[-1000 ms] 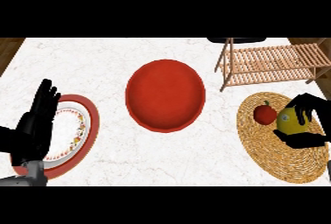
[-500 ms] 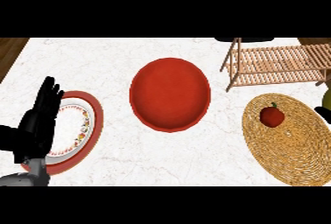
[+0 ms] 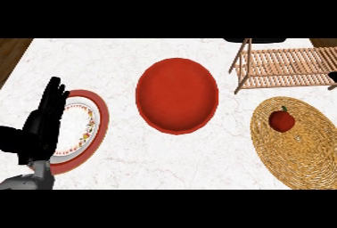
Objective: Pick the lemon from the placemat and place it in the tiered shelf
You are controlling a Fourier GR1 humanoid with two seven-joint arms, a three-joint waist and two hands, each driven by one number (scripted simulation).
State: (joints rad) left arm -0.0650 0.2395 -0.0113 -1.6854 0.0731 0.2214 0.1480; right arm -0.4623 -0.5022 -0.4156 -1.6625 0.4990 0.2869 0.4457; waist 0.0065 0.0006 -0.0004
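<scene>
Near the worktop's left edge, the left robot hand (image 3: 45, 119) rests open, empty; no lemon shows on the placemat (image 3: 299, 149), so the tomato (image 3: 281, 120) risks being mistaken for it.

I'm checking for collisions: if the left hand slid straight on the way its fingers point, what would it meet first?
Probably nothing: the left hand points up the bare counter to its far edge.

Left hand (image 3: 41, 127): visible at the view's left side, entering from the lower left corner on its grey forearm (image 3: 26, 180). Fingers straight, held together, pointing up the view; thumb extended toward the left edge. Nothing held. Right hand: outside the view.
</scene>
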